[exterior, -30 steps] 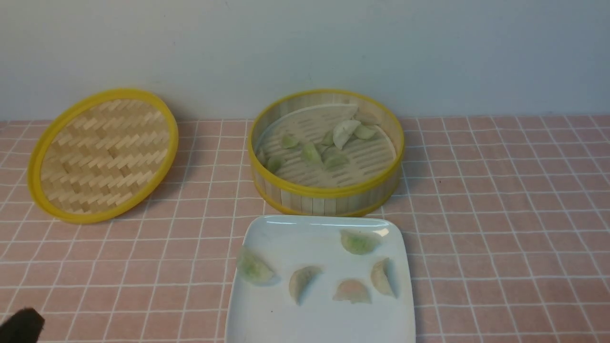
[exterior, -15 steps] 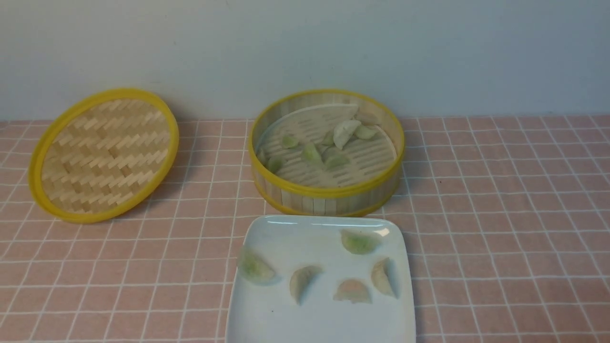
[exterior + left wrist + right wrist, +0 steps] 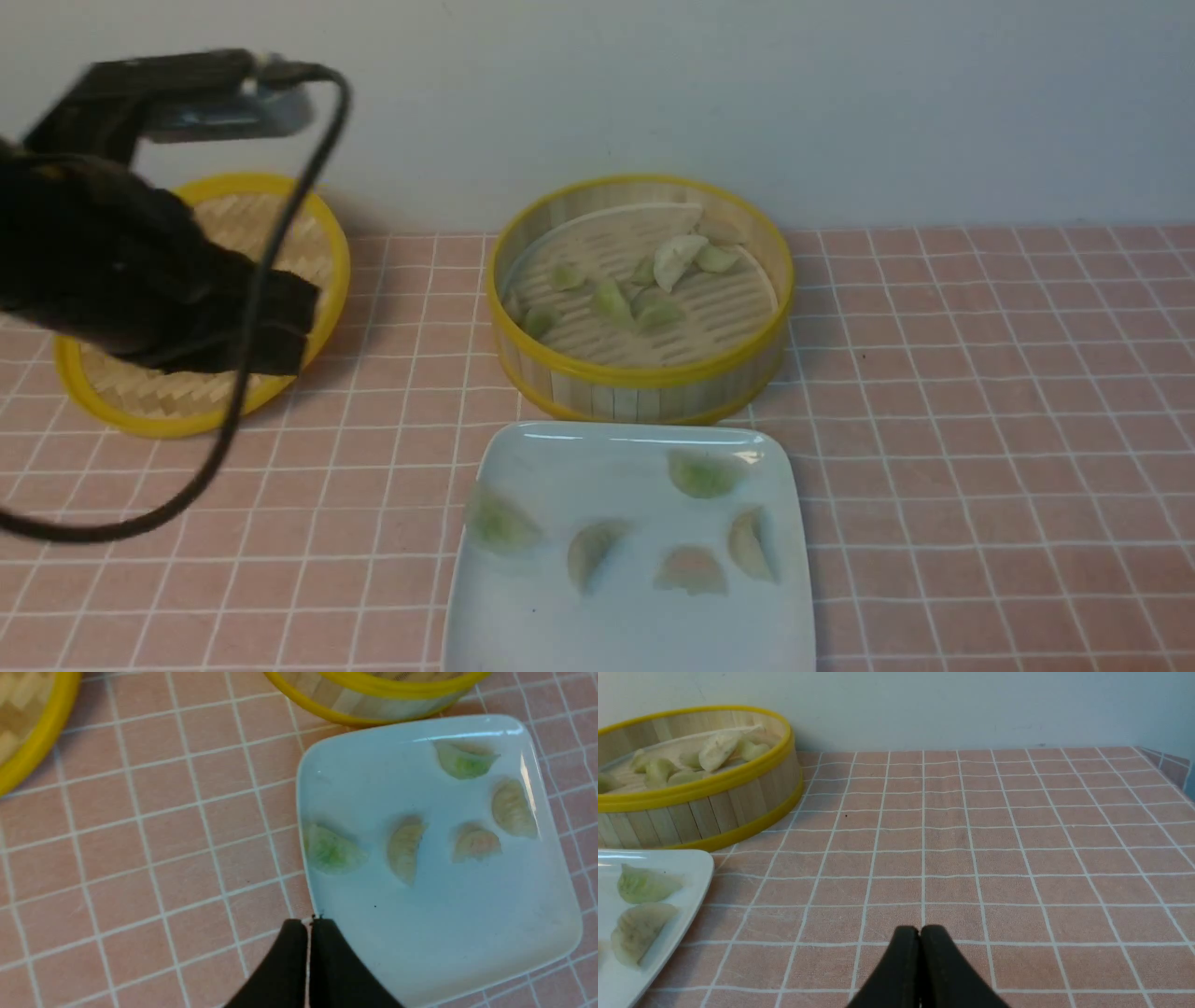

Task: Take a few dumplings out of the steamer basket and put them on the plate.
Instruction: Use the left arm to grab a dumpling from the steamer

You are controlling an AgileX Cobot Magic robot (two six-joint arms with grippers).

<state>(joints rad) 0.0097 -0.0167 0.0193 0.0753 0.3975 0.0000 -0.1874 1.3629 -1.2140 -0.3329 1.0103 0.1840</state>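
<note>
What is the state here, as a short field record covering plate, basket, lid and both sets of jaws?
plate: square, white, in front of the steamer basket
dumplings on plate: five, spread apart
dumplings in basket: several, exact count unclear
lid: off, left of the basket, partly behind the left arm
left jaws: shut, empty
right jaws: shut, empty, above the tablecloth
</note>
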